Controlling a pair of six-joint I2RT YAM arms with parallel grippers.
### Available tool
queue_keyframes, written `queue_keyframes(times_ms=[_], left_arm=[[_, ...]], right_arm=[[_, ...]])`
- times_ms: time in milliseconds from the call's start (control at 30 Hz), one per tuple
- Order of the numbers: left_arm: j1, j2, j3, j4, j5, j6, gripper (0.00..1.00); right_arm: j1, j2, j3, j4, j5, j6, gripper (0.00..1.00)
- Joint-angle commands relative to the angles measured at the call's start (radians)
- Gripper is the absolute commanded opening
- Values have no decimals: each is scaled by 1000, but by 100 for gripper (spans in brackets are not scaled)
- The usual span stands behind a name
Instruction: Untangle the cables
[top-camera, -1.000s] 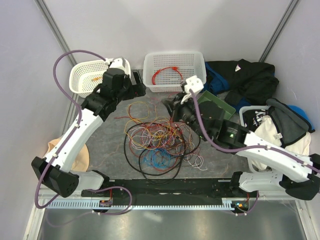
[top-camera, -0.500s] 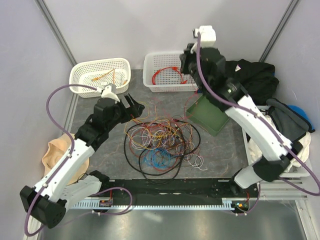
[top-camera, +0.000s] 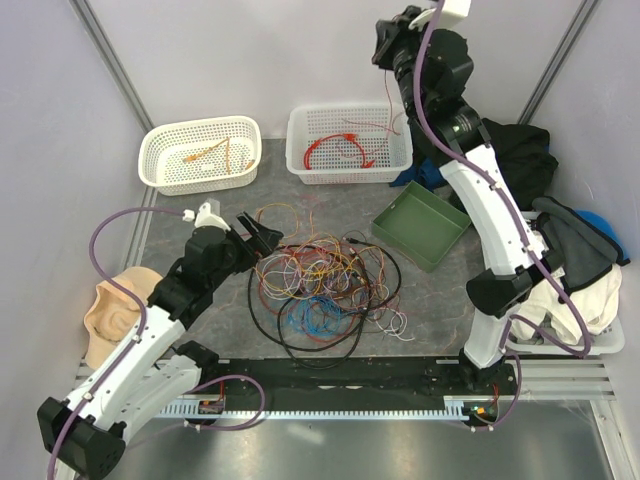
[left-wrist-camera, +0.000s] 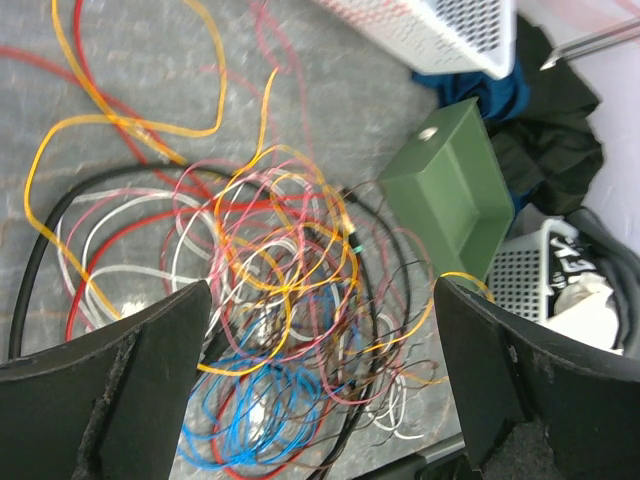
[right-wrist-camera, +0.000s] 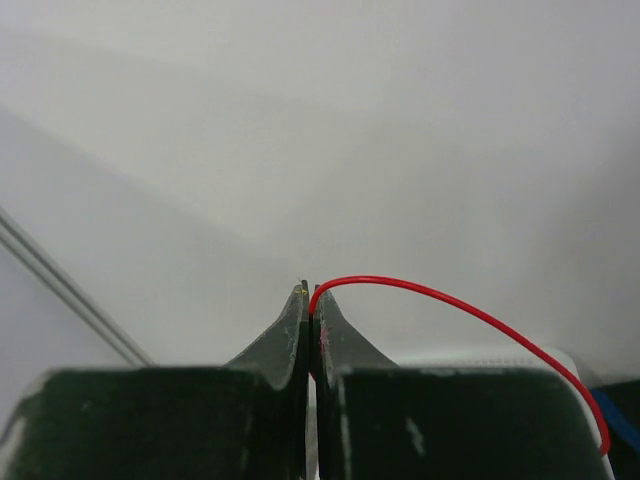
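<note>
Claw status: right gripper is pinched tight on a thin red wire that arcs off to the right of the wrist view. The left gripper is spread wide, holding nothing. Versus half a second ago, the right arm has gone up from above the middle basket to the top edge of the overhead frame. The red wire now runs from its tips down into that basket, where a thicker red cable lies. One second ago that arm was low at the pile's upper right. Left arm has come off the left basket straight down the frame; its fingers now sit at the left edge of the cables, contact can't be judged. Pile looks unchanged: red, orange, yellow and white loops at frame centre, blue wires low in it, black cable ringing the lot. Left basket holds a few orange and yellow wires. Green tray sits just right of the pile, corner-on, now uncovered. Dark clothing is heaped at right, a beige object at the left edge. Grey mottled tabletop, pale walls, black rail along the bottom.
</note>
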Motion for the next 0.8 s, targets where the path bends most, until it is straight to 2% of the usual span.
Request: queue_keyframes(times_ms=[0,100,333,633,667,733,767], left_arm=[[-1,-2,-43,35,-10,-51,100],[-1,-11,-64,36,-26,-42,100],[-1,-51,-101,33,-35,-54,100],[-1,-68,-138,27,-7,-69,100],[-1,-61,-141,30,-12,-68,100],[-1,-41,-144,35,-15,-65,100],[-1,-37,-142,33,-12,-59,100]], right_arm=[[-31,63,38,217,-29,10,0],[-50,160,87,235,-28,-10,0],[-102,281,31,359,-32,28,0],[-130,497,118,424,-75,89,0],[-131,514,120,395,-86,96,20],[-133,536,109,355,-132,105,48],[-133,531,97,318,-155,125,70]])
